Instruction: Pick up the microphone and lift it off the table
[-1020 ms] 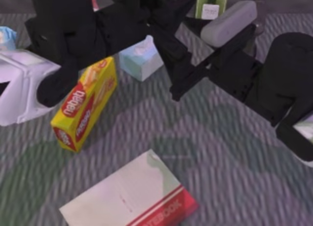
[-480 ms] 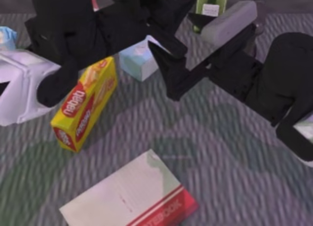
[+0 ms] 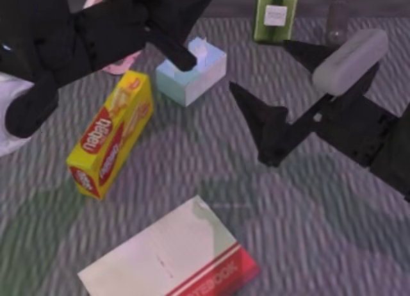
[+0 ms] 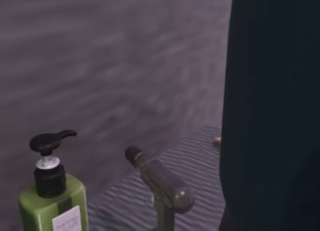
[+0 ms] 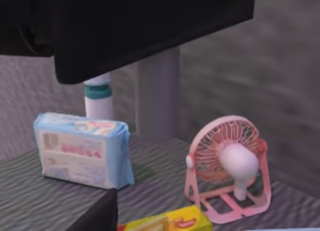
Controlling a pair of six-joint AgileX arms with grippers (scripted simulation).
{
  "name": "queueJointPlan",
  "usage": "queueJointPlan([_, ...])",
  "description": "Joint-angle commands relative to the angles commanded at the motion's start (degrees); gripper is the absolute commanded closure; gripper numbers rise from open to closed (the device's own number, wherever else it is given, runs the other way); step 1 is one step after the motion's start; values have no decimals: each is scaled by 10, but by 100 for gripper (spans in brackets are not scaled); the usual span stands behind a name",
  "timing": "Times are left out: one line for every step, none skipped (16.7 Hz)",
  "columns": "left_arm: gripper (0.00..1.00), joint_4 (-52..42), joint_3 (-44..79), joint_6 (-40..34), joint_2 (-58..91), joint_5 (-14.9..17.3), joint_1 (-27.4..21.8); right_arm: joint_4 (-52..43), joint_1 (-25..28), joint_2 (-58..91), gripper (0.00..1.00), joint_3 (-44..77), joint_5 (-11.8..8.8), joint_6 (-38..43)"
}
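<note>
Right end effector [image 3: 272, 120] (spread) above table [image 3: 307, 232]

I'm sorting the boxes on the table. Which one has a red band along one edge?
The white notebook box nearest the top view's bottom edge. The yellow box has red ovals only, and the pale blue tissue box has none.

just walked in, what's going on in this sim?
Both arms are out over the cluttered table, with nothing visibly held. The left end effector hovers at the tissue box. The right end effector is open above bare table near the middle. I can pick out the microphone, but no grasp yet.
</note>
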Motion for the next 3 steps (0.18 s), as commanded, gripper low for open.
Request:
queueJointPlan([100,-1,-5,1,-5,8,10,-1,-1,-16,0,-14,-3,1])
queueJointPlan([100,-2,-9,2,-9,14,17,-1,-2,-25,0,-23,-5,1])
queueJointPlan([100,-2,-10,2,-10,17,20,-1,-2,-28,0,-26,-6,1])
